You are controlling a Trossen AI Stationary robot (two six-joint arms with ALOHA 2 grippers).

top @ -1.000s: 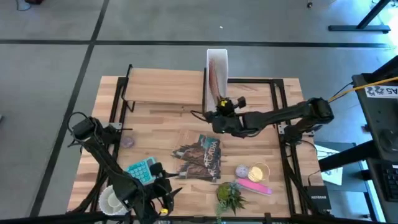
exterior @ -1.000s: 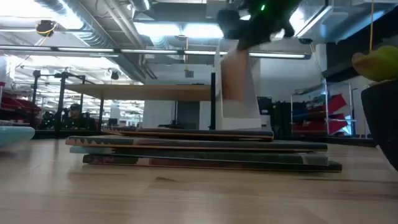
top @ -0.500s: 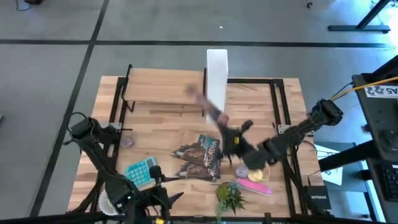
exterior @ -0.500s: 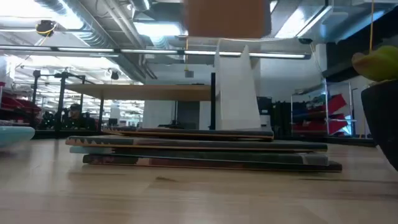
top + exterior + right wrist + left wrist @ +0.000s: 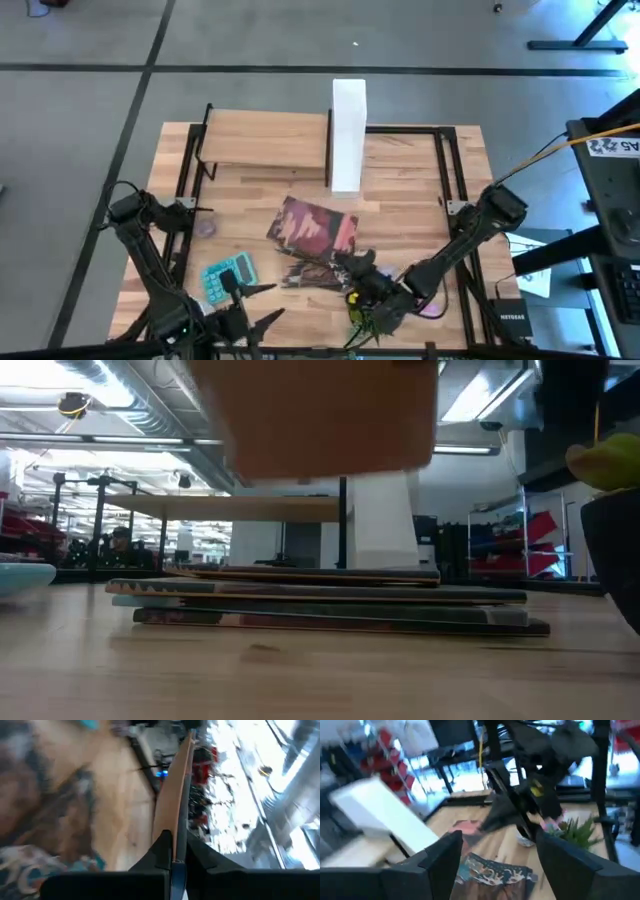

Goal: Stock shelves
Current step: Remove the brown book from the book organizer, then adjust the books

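- Landmark: the tall narrow white file box, upright at the far middle of the light wooden tabletop.
- Left tool: at the tabletop's near edge, well to the near left of the file box. In its own wrist view the two dark fingers stand apart with nothing between them.
- Teal calculator: flat on the tabletop, near left of the file box, just beside the left arm.
- Small purple round object: on the tabletop, left of the file box, near the left arm's base.
- Low light-wood shelf board on thin black metal end posts: at the far left of the tabletop, its right end touching or just beside the file box. Its top is bare.
- Thin reddish-brown book: held flat in the air on the near side of the file box, above the stack. In the low view it shows as a blurred brown slab over the stack.
- Stack of flat books: on the tabletop, on the near side of the file box, partly hidden under the held book.
- Right tool: on the near side of the file box, clamped on the near edge of the held book; the right wrist view shows its fingers closed on the book's thin edge.
- Small green plant: at the near edge, near right of the file box, partly under the right arm.
- Pink object: beside the plant, mostly hidden by the arm.
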